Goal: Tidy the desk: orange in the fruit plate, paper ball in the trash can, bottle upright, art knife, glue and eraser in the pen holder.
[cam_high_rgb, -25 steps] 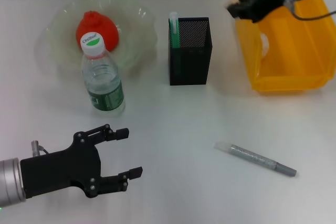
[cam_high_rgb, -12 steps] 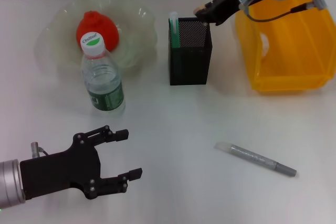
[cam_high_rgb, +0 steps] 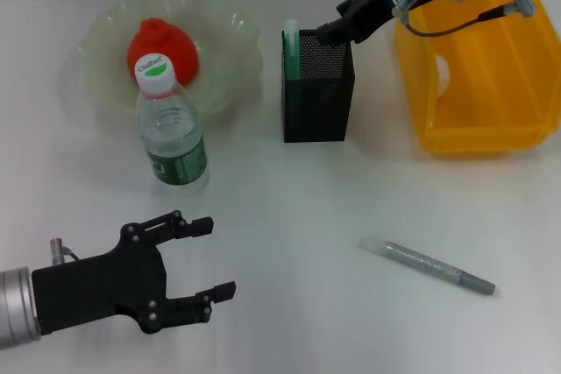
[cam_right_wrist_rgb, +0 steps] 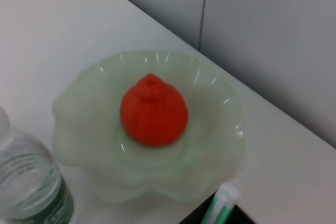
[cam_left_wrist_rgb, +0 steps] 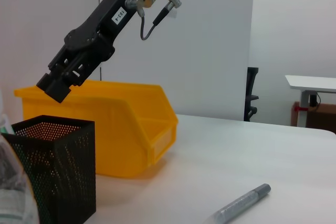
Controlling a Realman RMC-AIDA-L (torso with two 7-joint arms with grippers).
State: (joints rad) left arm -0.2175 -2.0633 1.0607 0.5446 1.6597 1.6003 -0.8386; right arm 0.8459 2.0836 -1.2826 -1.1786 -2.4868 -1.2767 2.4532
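A square black metal mesh pen holder (cam_high_rgb: 316,85) stands mid-tabletop (cam_high_rgb: 289,216), a green-and-white glue stick (cam_high_rgb: 290,48) upright in its corner. The right claw (cam_high_rgb: 337,27) hangs just above its rim nearest the bright yellow, thick-rimmed plastic trash can (cam_high_rgb: 478,85); whether it is open or closed cannot be told. Left of the holder, the bumpy red-orange orange (cam_high_rgb: 162,45) sits in the ruffled, translucent pale-green fruit plate (cam_high_rgb: 105,32). The clear, green-labelled, white-capped bottle (cam_high_rgb: 171,129) stands upright before the plate. A grey art knife (cam_high_rgb: 428,265) lies nearer than the holder. The left claw (cam_high_rgb: 215,258) rests spread open, empty.
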